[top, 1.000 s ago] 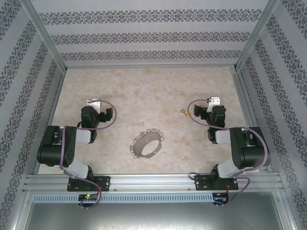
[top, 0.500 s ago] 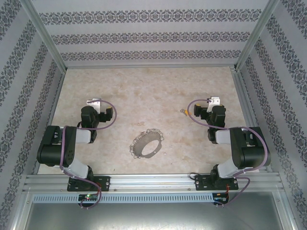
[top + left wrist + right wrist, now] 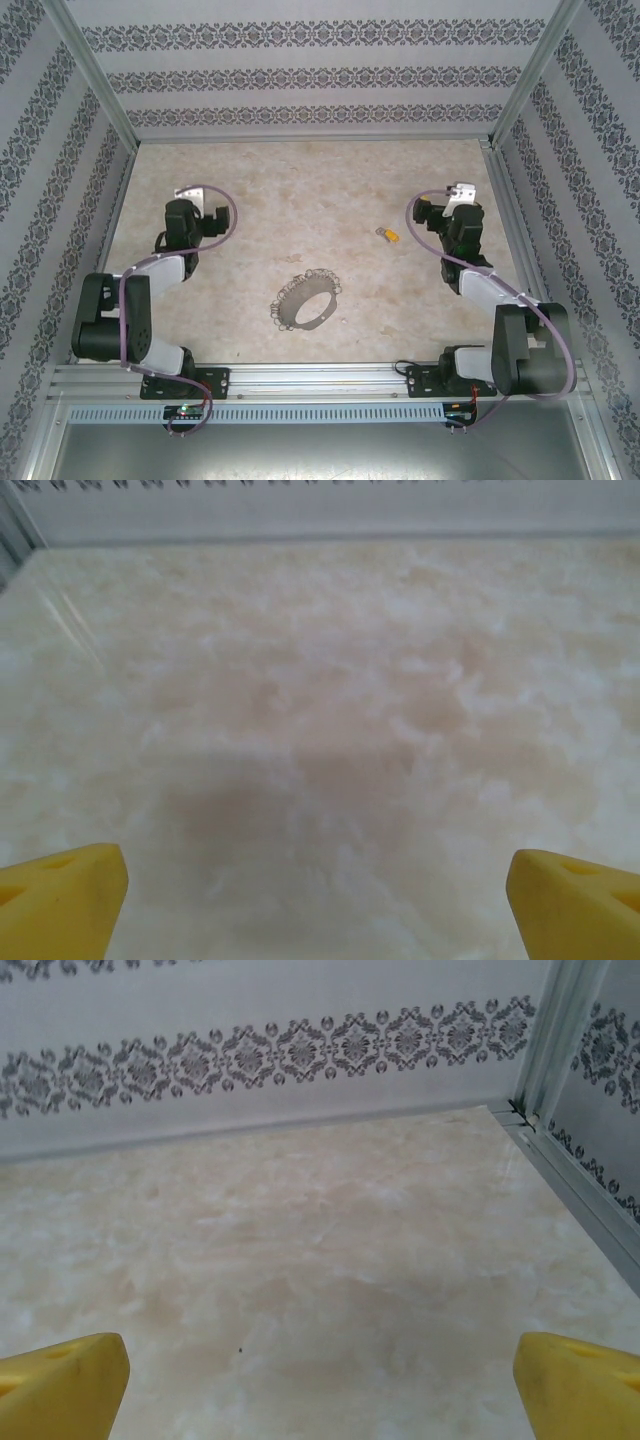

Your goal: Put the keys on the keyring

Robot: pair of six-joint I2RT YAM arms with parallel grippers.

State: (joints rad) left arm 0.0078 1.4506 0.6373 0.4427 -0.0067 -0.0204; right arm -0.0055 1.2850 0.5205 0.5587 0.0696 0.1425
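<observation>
Yellow-headed key is seen at two o'clock of the keyring; left gripper and right gripper are spread wide, empty.

We record black joint housings and pale grey links on the left arm and right arm. Each carries a looped purple cable. The left gripper and right gripper have yellow wedge fingertips.

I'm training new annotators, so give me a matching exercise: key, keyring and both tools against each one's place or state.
1 key
2 keyring
3 left tool
4 right tool

A open, near the right wall
B at the table's middle
C open, over the table's left side
D on the table, right of the keyring

Pairs: 1-D, 2-B, 3-C, 4-A
</observation>
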